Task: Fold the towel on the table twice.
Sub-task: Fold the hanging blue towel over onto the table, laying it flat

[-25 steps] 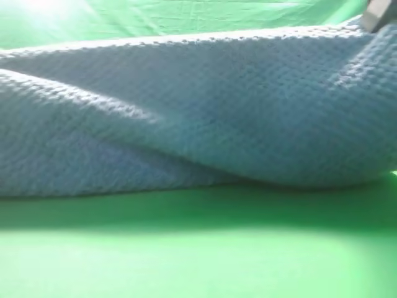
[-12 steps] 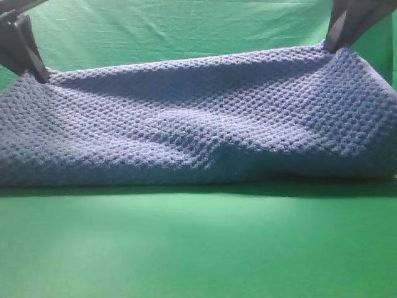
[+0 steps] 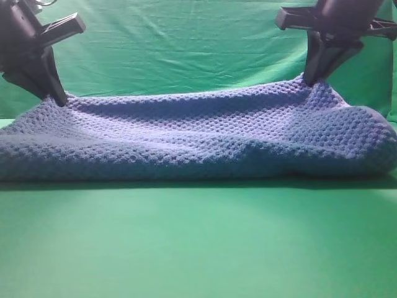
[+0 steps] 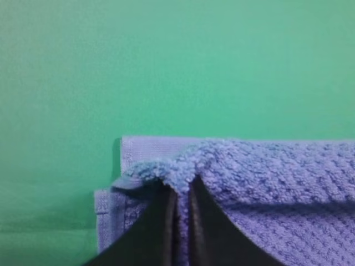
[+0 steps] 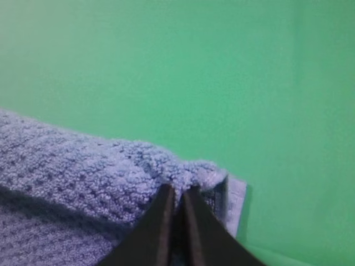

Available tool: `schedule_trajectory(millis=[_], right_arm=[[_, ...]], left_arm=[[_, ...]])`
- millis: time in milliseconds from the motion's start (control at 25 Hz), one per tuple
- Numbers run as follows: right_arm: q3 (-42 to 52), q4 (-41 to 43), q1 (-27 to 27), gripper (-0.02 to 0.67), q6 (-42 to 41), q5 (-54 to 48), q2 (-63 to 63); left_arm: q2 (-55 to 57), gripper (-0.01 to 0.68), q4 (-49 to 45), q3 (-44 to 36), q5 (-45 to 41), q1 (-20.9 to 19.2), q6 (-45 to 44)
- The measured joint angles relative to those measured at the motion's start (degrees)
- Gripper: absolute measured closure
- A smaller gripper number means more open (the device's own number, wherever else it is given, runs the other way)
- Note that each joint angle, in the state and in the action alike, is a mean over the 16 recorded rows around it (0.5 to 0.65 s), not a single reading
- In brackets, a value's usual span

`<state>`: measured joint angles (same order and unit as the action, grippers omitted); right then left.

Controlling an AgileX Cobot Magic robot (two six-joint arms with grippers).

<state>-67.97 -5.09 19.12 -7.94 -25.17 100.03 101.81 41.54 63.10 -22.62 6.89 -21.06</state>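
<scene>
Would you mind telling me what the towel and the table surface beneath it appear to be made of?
The towel looks like thick, soft woven cloth, probably cotton terry: a bumpy waffle weave, fuzzy loops in the wrist views, and a flat pale hem at its corners. The table seems covered in smooth, matte green fabric, plain with no visible weave; what lies beneath the covering cannot be told.
</scene>
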Motion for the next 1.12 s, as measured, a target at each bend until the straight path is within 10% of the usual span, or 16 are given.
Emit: schedule_trajectory(millis=[600,1120], right_arm=[[-0.63,0.74,-0.28,0.122,-0.18,-0.65,-3.13],[-0.63,0.78,-0.30,0.544,-0.06,-12.90,-22.93]], left_arm=[[-2.47,0.170,-2.22,1.58,-2.42,0.00,-4.20],[-19.00,0.564,-6.11,5.41,-19.01,0.00,-3.86]])
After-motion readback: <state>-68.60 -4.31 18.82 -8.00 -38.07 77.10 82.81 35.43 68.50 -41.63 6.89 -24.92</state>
